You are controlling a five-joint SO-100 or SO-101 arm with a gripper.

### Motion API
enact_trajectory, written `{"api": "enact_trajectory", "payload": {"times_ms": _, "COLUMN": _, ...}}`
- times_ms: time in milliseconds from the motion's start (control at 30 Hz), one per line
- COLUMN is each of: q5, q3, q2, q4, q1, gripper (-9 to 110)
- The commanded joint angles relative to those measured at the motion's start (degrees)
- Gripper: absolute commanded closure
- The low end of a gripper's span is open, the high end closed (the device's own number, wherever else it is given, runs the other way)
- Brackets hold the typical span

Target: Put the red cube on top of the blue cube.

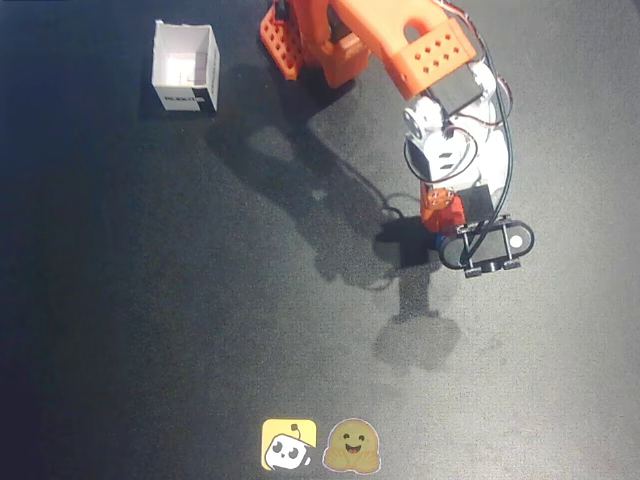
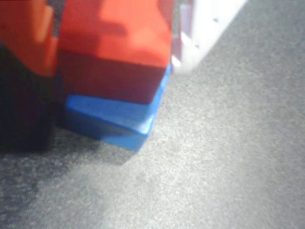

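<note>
The red cube (image 2: pixel 114 52) rests on top of the blue cube (image 2: pixel 109 119), set slightly askew so a blue corner sticks out below. My gripper (image 2: pixel 114 28) is shut on the red cube, with the orange finger (image 2: pixel 24 38) against its left side and the white finger (image 2: pixel 205 28) at its right. In the overhead view the gripper (image 1: pixel 441 215) is right of centre, the red cube (image 1: pixel 441 212) shows between the jaws, and only a sliver of the blue cube (image 1: pixel 442 239) shows beneath it.
A white open box (image 1: pixel 186 66) stands at the back left. The arm's orange base (image 1: pixel 300 40) is at the back centre. Two stickers (image 1: pixel 289 444) (image 1: pixel 350 446) lie at the front edge. The surface is a dark mat (image 1: pixel 200 300).
</note>
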Motion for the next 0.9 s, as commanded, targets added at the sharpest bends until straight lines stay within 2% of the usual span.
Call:
{"api": "enact_trajectory", "payload": {"times_ms": 0, "q5": 0.26, "q3": -1.05, "q2": 4.31, "q4": 0.0, "q1": -0.09, "gripper": 83}}
{"api": "enact_trajectory", "payload": {"times_ms": 300, "q5": 0.18, "q3": -2.11, "q2": 12.04, "q4": 4.75, "q1": 1.14, "gripper": 83}}
{"api": "enact_trajectory", "payload": {"times_ms": 467, "q5": -3.69, "q3": -4.75, "q2": 16.7, "q4": 9.76, "q1": 4.13, "gripper": 83}}
{"api": "enact_trajectory", "payload": {"times_ms": 567, "q5": -7.21, "q3": -9.67, "q2": 17.14, "q4": 15.47, "q1": 6.5, "gripper": 87}}
{"api": "enact_trajectory", "payload": {"times_ms": 700, "q5": -10.55, "q3": -16.17, "q2": 17.14, "q4": 22.76, "q1": 9.84, "gripper": 99}}
{"api": "enact_trajectory", "payload": {"times_ms": 867, "q5": -14.77, "q3": -20.3, "q2": 18.19, "q4": 28.13, "q1": 14.85, "gripper": 101}}
